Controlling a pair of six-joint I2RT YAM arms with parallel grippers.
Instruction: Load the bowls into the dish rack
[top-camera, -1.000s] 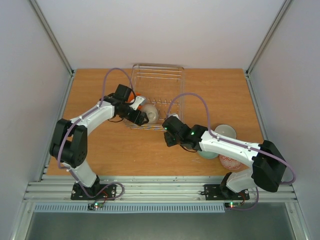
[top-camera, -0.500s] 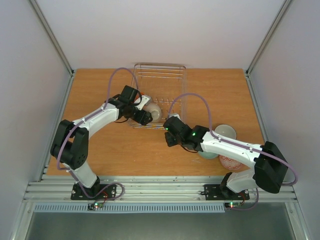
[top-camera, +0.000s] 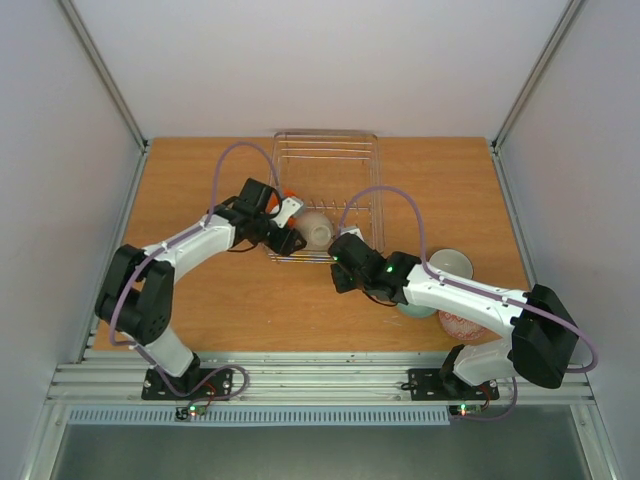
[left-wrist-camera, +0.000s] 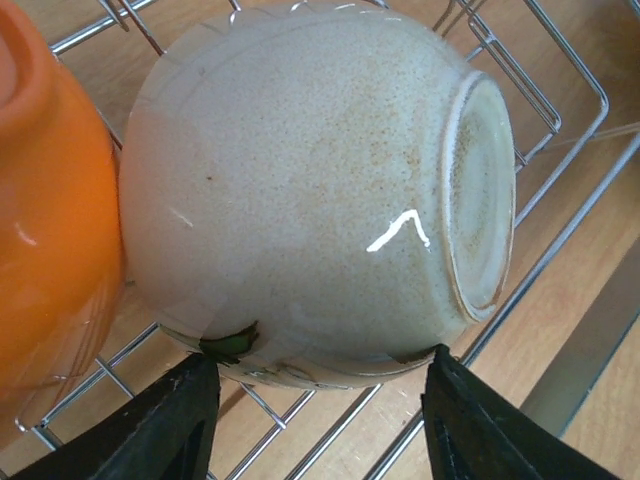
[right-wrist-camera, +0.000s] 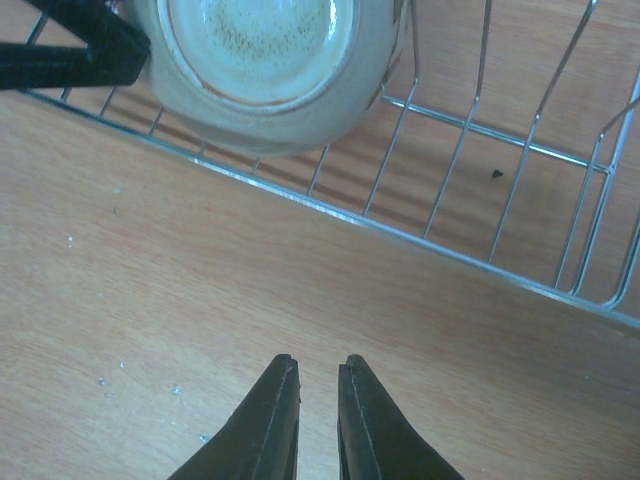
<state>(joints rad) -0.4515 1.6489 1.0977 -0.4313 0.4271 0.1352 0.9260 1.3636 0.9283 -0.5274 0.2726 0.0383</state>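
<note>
The wire dish rack (top-camera: 325, 150) stands at the table's back middle. In its near end a white speckled bowl (top-camera: 316, 230) lies on its side, foot toward the right. An orange bowl (top-camera: 288, 194) leans beside it. In the left wrist view the white bowl (left-wrist-camera: 300, 180) fills the frame, with the orange bowl (left-wrist-camera: 50, 200) at left. My left gripper (left-wrist-camera: 315, 365) is open, fingers spread wide at the bowl's lower side. My right gripper (right-wrist-camera: 318, 360) is shut and empty, over bare wood just outside the rack (right-wrist-camera: 480, 150).
A pale mint-green bowl (top-camera: 452, 263) and a red-and-white patterned bowl (top-camera: 462, 324) sit at the right, beside my right arm. Another pale bowl (top-camera: 412, 307) shows partly under that arm. The rack's far half holds nothing.
My left gripper has moved right, and the rack with its bowls has shifted a little right with it. The right arm has barely moved.
</note>
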